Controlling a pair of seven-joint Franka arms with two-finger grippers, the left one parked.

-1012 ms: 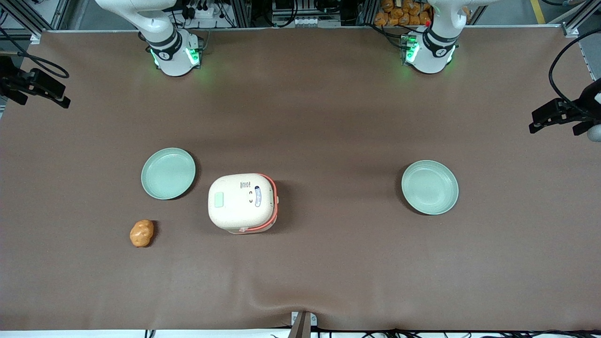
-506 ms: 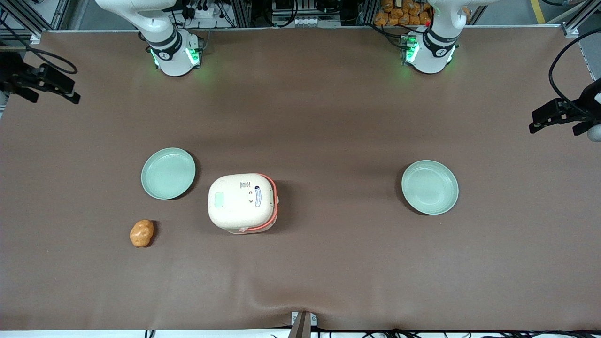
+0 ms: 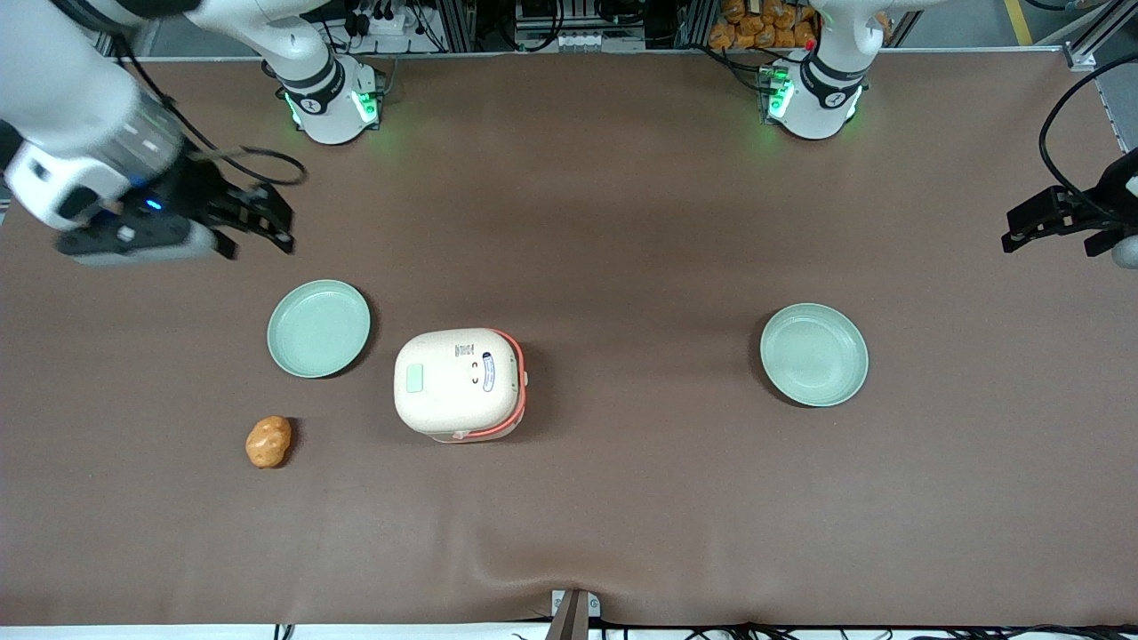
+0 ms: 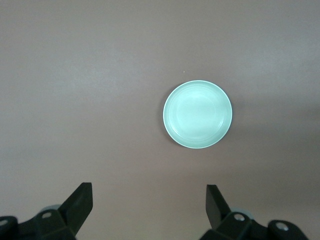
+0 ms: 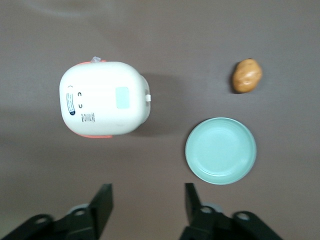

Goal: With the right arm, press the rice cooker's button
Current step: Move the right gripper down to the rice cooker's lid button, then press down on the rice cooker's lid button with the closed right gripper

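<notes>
Swinging inward, tool [image 3: 267, 222] nears rice cooker [image 3: 458, 384].

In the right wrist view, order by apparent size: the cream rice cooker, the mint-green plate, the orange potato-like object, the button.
1. Cream rounded-square rice cooker
2. Round mint-green plate
3. Orange-brown potato-like lump
4. Pale mint-green button

The black gripper hovers above the table, fingers open.

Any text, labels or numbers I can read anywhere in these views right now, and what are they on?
Nothing readable.
Oval printed label on the rice cooker lid: blue-edged, print too small to read.
Small grey printed block on the lid: illegible.
Two small dark marks on the lid: not legible characters.
The button: plain, no marking visible.
The gripper, open, hovers away from the cooker toward the working arm's end: no text visible.
</notes>
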